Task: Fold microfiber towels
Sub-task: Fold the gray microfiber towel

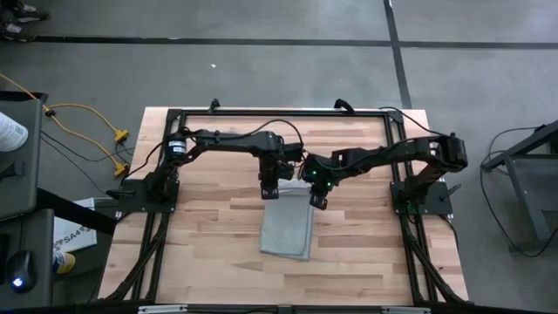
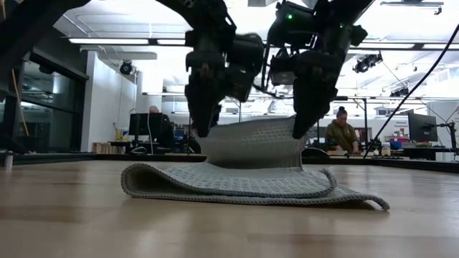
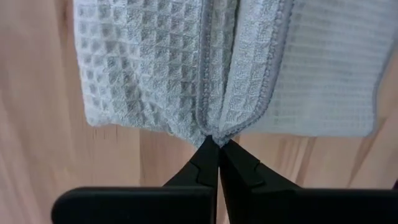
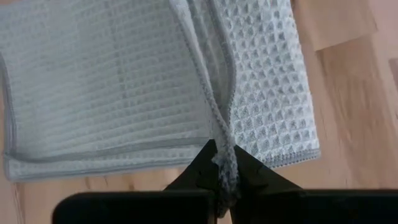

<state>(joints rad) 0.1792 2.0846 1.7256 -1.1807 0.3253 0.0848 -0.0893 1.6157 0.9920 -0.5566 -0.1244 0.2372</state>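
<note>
You see the microfiber towel (image 1: 289, 228) in pale grey-blue, its weave a fine waffle grid of small squares, edged with a slightly darker grey stitched hem. Your left gripper (image 3: 217, 149) and right gripper (image 4: 222, 158) show matte black fingers. The table (image 1: 209, 235) beneath is light blond wood with warm, faintly reddish plank streaks.

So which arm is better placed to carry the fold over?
Neither: left tool and right tool each pinch a far corner of the towel, lifted level, so probably both.
</note>
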